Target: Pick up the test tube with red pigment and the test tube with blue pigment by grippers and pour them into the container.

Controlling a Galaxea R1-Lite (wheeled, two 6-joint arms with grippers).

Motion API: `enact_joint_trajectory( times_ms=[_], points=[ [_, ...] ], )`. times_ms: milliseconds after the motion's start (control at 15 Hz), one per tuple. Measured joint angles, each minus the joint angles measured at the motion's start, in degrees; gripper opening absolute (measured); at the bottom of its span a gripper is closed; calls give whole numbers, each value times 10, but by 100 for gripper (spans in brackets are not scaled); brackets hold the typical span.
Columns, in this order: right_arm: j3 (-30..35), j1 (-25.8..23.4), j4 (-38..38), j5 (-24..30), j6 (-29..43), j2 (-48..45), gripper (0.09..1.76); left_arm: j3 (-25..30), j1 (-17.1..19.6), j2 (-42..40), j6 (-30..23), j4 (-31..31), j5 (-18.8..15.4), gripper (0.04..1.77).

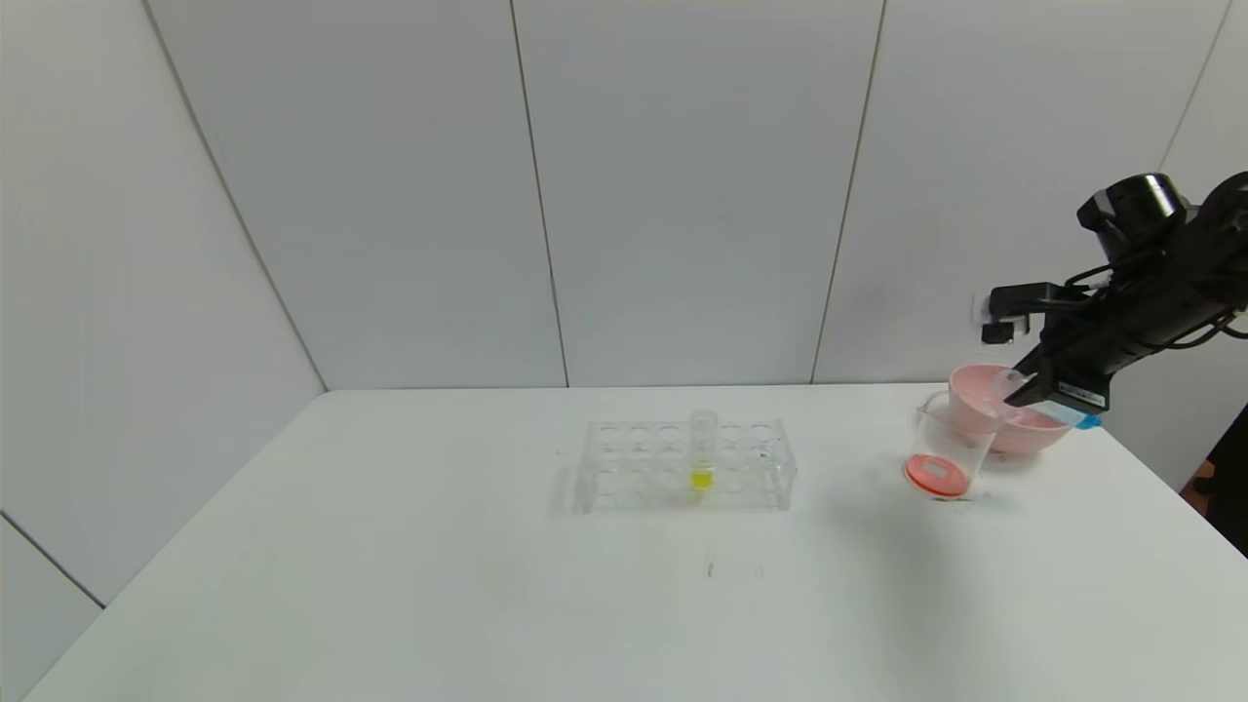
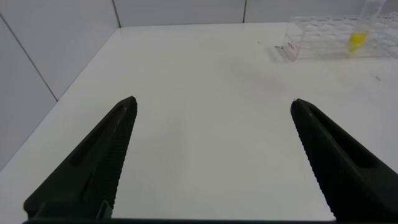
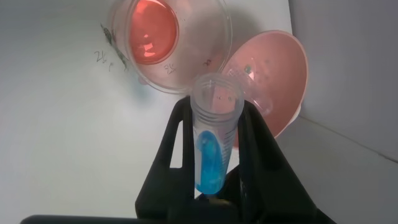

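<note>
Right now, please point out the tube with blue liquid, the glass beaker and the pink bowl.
Tube with blue liquid (image 3: 211, 158): right wrist view, on the blue liquid.
Glass beaker (image 1: 944, 444): head view, on its clear wall.
Pink bowl (image 3: 283, 78): right wrist view, on its inner wall.

The clear glossy container (image 1: 944, 450), a smooth pink plastic-looking bowl (image 1: 1014, 414) and a transparent rack (image 1: 684, 466) stand on a matt white table (image 1: 390, 585).

The right arm (image 1: 1150, 292), at the right edge of the head view, is matte black and boxy, with a round black cap on top, thin black cables looping along it, and a small white part at its left end. The left gripper (image 2: 211, 162) shows two slim black tapering fingers (image 2: 93, 168) with finely ribbed inner faces
</note>
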Motion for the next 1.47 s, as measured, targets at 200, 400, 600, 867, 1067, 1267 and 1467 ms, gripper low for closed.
enact_joint_trajectory(
  times_ms=[200,400,600,867,1067,1267,1467],
  points=[
    [0,15,0,-32,-3,1,47,0,0,0,0,0,0,176],
    [0,28,0,-81,-17,5,47,0,0,0,0,0,0,176],
    [0,40,-4,-110,-25,10,47,0,0,0,0,0,0,176],
    [0,58,-12,-159,-39,17,47,0,0,0,0,0,0,176],
    [0,69,-19,-199,-59,22,47,0,0,0,0,0,0,176],
    [0,77,-31,-232,-84,27,47,0,0,0,0,0,0,176],
    [0,84,-42,-241,-102,32,47,0,0,0,0,0,0,176]
  ],
)
